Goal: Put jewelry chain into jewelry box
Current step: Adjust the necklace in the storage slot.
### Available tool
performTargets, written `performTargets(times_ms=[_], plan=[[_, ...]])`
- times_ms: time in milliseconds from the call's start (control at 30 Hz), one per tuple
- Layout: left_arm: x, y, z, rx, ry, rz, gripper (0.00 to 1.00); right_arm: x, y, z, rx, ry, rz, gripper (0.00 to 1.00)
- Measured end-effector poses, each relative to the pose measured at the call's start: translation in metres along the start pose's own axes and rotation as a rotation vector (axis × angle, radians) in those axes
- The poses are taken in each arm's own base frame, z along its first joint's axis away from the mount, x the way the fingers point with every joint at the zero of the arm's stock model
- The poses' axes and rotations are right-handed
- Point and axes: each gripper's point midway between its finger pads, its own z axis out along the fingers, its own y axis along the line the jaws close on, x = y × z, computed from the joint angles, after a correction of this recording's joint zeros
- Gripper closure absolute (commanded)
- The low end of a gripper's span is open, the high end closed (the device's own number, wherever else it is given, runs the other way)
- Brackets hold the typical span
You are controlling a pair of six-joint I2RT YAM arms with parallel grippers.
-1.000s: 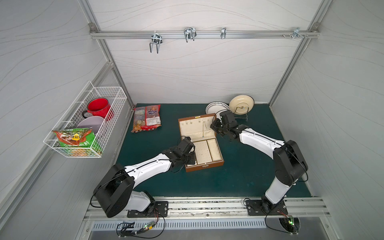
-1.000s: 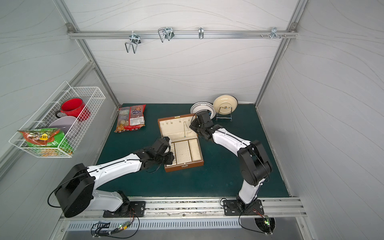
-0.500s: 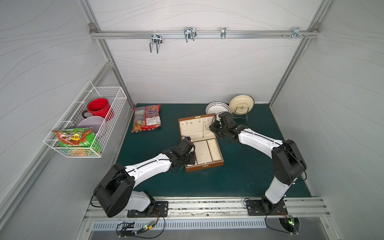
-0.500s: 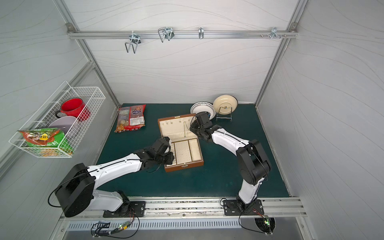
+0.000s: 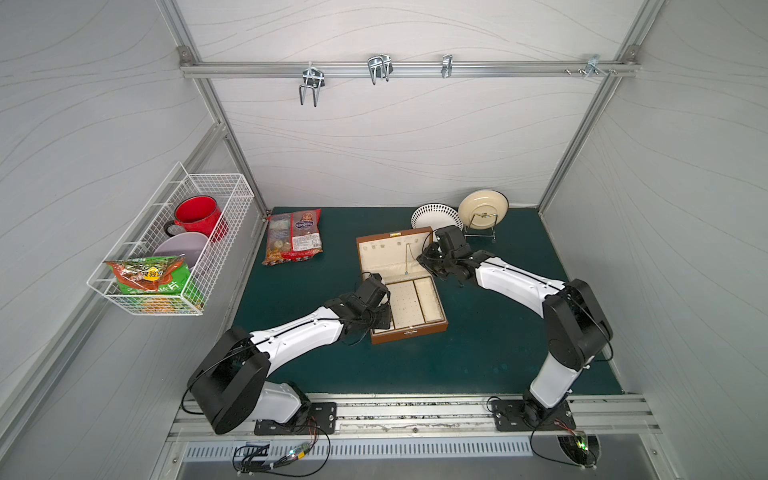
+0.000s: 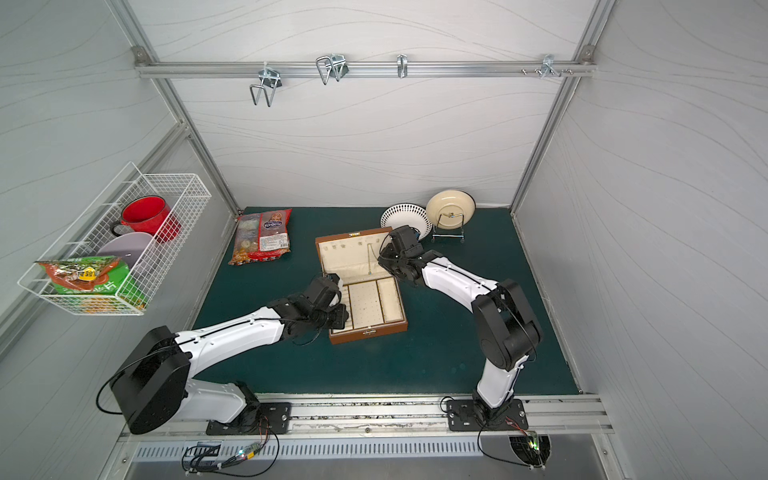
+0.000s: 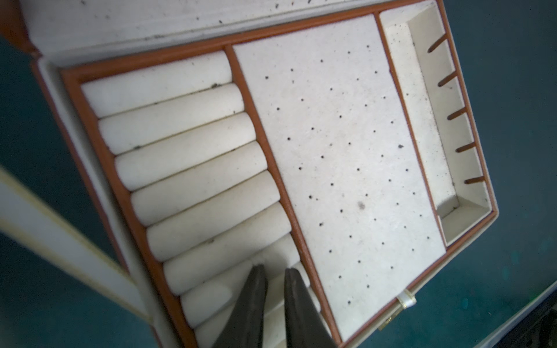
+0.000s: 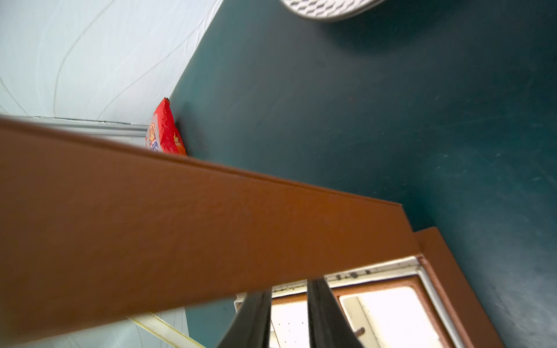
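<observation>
**A:** What is shown from above?

**B:** In both top views a brown leather-look hinged jewelry box (image 5: pixel 409 334) with cream lining is seen open on the dark green mat (image 5: pixel 498 353). Its lid (image 5: pixel 382 249) is raised at the far side. A very thin silvery jewelry chain (image 5: pixel 406 258) is seen hanging down the lid's lining. Its long axis runs from the hook row toward the hinge, with a small bead at the low end. The right gripper (image 5: pixel 422 257) is held just beside the chain, at the lid's right edge. The left gripper (image 5: pixel 384 316) is set at the tray's near left corner, well apart from the chain. The right arm is the nearer.

**A:** And from the left wrist?

**B:** The jaws are seen a little apart over the cream ring rolls (image 7: pixel 180 135), and nothing is held between them. No chain is seen in the tray's compartments.

**A:** From the right wrist?

**B:** The lid's brown outer face is seen close by, and the fingertips are hidden behind it. A narrow gap is shown between the dark fingers (image 8: pixel 256 316), and nothing is seen clamped. The chain cannot be picked out with certainty here.

**A:** What does the next move turn on?

**B:** The chain is judged to be lodged in the box already. A small move of the right gripper toward the robot's left, to the chain's line, is called for so that the jaws can be closed there.
</observation>
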Motion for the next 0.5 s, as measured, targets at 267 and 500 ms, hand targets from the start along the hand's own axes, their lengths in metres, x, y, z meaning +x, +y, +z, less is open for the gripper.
performTargets(times_ms=[267,500], plan=[[0.0,0.0,0.0,0.0,0.0,0.0,0.82,0.008,0.003,0.012,0.007,0.032,0.044,0.67],[0.0,0.0,0.0,0.0,0.0,0.0,0.82,0.007,0.005,0.016,0.012,0.031,0.064,0.67]])
